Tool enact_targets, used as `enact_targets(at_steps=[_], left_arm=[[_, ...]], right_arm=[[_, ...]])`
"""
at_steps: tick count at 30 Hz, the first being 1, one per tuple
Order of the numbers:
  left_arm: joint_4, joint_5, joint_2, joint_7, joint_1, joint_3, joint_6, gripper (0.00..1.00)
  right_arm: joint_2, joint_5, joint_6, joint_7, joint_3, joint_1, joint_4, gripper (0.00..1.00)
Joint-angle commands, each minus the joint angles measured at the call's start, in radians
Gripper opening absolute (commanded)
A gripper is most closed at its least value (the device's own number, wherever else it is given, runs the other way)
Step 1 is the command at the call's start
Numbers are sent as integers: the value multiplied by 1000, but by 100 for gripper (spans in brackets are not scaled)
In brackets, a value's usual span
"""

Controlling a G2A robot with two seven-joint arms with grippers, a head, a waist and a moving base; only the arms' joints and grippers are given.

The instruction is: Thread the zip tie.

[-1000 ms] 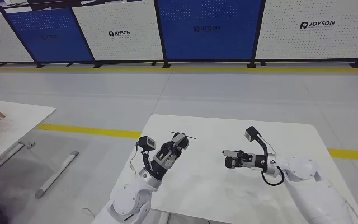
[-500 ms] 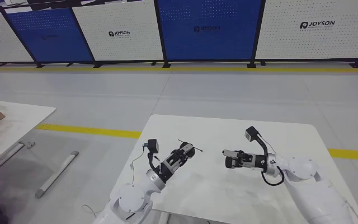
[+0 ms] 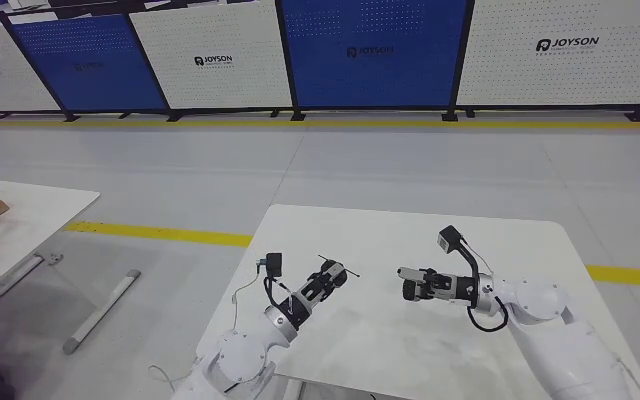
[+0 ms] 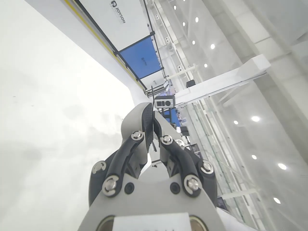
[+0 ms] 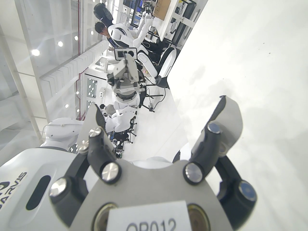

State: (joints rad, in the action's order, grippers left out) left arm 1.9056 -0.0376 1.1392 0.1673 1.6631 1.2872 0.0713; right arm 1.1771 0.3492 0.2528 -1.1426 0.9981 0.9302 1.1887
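The left gripper (image 3: pixel 335 272), clamping the thin black zip tie (image 3: pixel 351 273) between closed pads, is drifting toward 4 o'clock above the white surface (image 3: pixel 430 230) — closing on the right gripper (image 3: pixel 402 282), which is holding its place at 3 o'clock, spread wide and empty. Threading is probably nearing, not started. The wall panels (image 3: pixel 215 75) are showing a printed logo — a label (image 5: pixel 149 217) is sitting on the right gripper's base.

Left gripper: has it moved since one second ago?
Yes. The left gripper, holding the zip tie, has shifted away from the table far edge, toward the right gripper.
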Motion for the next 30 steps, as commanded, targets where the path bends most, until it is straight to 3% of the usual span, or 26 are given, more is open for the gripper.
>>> enact_targets(at_steps=[1,7,21,24,27,30], left_arm=[[-21,75,0,-16,1,-12,-5,0],[-61,168,-3,9,9,-36,-5,0],[-63,160,-3,8,8,-38,-4,0],[-46,111,1,-18,6,-39,9,0],[-23,-13,10,-83,5,-22,31,0],[-6,-110,13,-81,-2,-9,40,0]], right_arm=[[0,0,0,0,0,0,0,100],[0,0,0,0,0,0,0,100],[0,0,0,0,0,0,0,100],[0,0,0,0,0,0,0,100],[0,0,0,0,0,0,0,100],[0,0,0,0,0,0,0,100]])
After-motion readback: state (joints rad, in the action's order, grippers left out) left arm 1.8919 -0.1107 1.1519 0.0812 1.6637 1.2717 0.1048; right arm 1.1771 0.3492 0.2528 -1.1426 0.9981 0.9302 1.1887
